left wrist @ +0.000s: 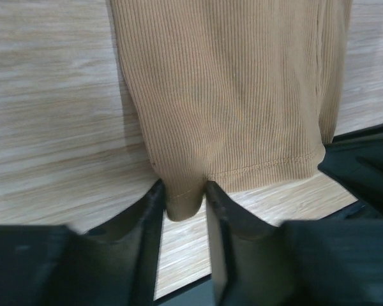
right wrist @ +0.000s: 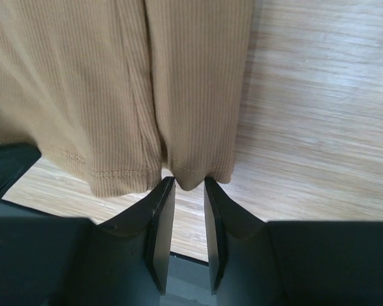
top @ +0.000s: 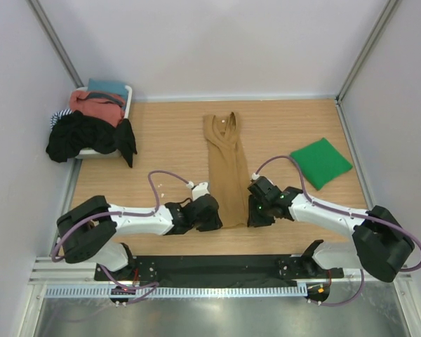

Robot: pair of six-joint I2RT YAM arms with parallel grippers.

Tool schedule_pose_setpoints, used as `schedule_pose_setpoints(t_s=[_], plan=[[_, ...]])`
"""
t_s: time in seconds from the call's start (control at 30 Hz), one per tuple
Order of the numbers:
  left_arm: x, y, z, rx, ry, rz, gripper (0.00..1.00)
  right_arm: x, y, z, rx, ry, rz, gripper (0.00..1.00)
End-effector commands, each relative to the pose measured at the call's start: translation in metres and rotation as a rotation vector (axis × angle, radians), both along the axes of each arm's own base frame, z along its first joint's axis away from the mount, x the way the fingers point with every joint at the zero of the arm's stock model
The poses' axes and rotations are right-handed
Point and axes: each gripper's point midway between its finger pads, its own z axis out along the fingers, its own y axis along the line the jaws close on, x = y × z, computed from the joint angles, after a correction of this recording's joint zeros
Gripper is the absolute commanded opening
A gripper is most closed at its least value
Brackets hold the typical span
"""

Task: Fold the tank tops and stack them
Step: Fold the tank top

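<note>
Starting with the top view: tan tank top (top: pixel 225 168) lies mid-table as a narrow lengthwise strip, straps at the far end, hem toward the arms. Left gripper (top: pixel 209 210) sits at the hem's left corner and right gripper (top: pixel 256 209) at its right corner. Green tank top (top: pixel 321 162) is already folded into a square, well apart on the right side of the wooden table (top: pixel 161 133). A white basket (top: pixel 129 95) with mixed clothes sits at the far left.

Left wrist view: fingers are narrow and closing on the hem corner, with a tuck of ribbed cloth between them. The rest of the hem lies flat on the wood.

Right wrist view: fingers are close together, and the other hem corner is just at their tips. It isn't pinched yet, and only a sliver of cloth is in the gap, so the grip may be thin.

Step in hand, by my read: crosswise fold of the tan top, both bottom corners being taken.

Next move calls for lifting both corners together, carrying the hem toward the straps with even tension, laying it down, then stacking with the green one.
</note>
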Motion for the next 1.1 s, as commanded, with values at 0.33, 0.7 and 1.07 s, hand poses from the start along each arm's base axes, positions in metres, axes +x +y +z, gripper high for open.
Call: schedule_pose_setpoints(t_s=[0.33,0.7,1.07], plan=[[-0.002,0.001,0.011,-0.038,-0.023,-0.009,0.01,0.002,0.005,0.016,0.023,-0.048,0.005,0.50],[-0.006,0.023,-0.001,0.013,-0.019,0.027,0.01,-0.002,0.015,0.032,0.114,-0.061,0.009,0.48],[-0.009,0.029,0.002,0.018,-0.020,0.017,0.16,-0.003,0.016,0.009,0.100,-0.029,0.003,0.42]])
